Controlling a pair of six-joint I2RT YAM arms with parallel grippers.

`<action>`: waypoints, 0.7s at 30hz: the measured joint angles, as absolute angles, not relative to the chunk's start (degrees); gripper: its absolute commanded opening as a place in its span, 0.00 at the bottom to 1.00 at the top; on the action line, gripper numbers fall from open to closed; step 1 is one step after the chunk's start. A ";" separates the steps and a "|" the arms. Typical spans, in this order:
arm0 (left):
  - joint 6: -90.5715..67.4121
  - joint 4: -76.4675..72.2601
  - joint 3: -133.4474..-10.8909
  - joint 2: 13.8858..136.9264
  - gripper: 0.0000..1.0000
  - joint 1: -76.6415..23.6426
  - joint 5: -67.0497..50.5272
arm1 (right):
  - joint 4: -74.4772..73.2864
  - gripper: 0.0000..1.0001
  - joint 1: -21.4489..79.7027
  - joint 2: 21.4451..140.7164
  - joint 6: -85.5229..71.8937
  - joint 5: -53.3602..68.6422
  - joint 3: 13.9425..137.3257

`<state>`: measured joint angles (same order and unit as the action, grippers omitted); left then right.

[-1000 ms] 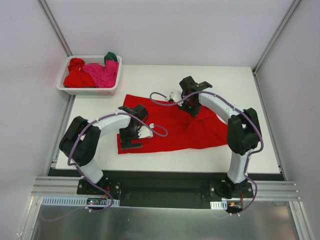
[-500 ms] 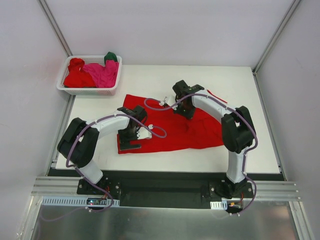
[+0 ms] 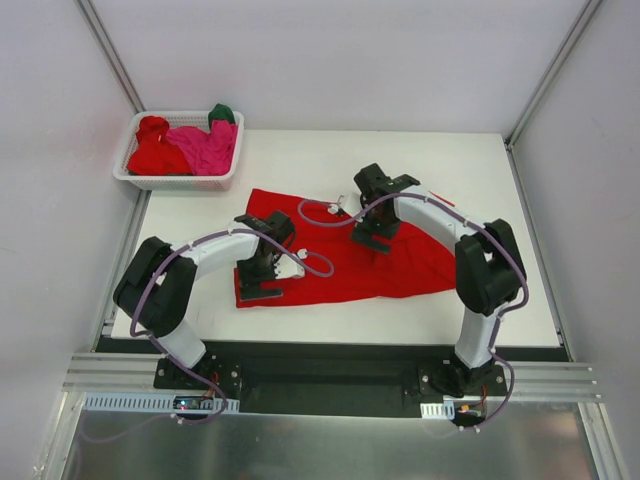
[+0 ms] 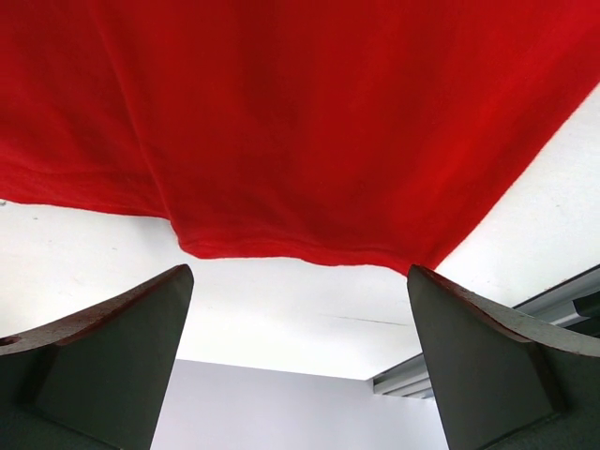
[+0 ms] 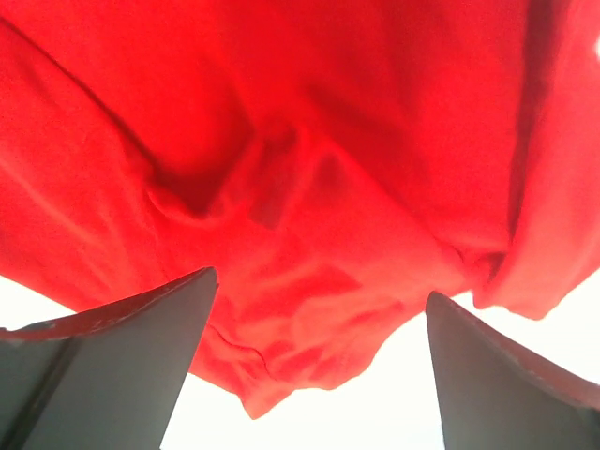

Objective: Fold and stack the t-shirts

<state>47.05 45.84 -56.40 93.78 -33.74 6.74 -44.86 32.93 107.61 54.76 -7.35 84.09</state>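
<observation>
The left gripper (image 4: 298,281) is held wide open; its dark fingers (image 4: 112,356) are spread and nothing is caught between them. It is poised low at the near left edge of a bright red cloth t-shirt (image 3: 340,275). In the left wrist view the hem is seen just ahead of the fingertips, with bare white tabletop (image 3: 300,150) showing in the gap.

The right gripper (image 5: 321,286) is likewise parted, and no cloth is pinched. Rumpled folds of the same shirt are seen directly beyond its tips; whether fabric is touched cannot be told. From above, this gripper is placed over the shirt's middle, toward the far edge.

The shirt itself is laid out on the table between the two arms. It is spread roughly flat, wider from left to right, and creased near the centre.

A white plastic lattice basket (image 3: 175,182) is set at the far left corner of the table, apart from the spread shirt. Three bundles are held in it:
- A crumpled red t-shirt (image 3: 150,150) is at the left.
- A magenta-pink t-shirt (image 3: 205,145) is beside it.
- A dark green t-shirt (image 3: 222,113) is at the far right corner, partly covered by the pink one.
</observation>
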 measured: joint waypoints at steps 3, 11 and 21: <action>47.07 45.84 -56.40 93.34 0.99 -33.95 6.72 | -44.84 0.97 31.46 105.47 54.76 -8.32 82.63; 47.07 45.84 -56.29 92.97 0.99 -34.20 6.70 | -43.46 0.97 25.91 104.79 54.17 -10.48 80.68; 47.05 45.80 -56.07 92.97 0.99 -34.33 6.70 | -40.27 0.85 25.85 106.65 54.28 -11.16 79.88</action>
<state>47.05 45.80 -56.07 92.97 -34.33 6.70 -40.27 25.85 106.65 54.28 -11.16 79.88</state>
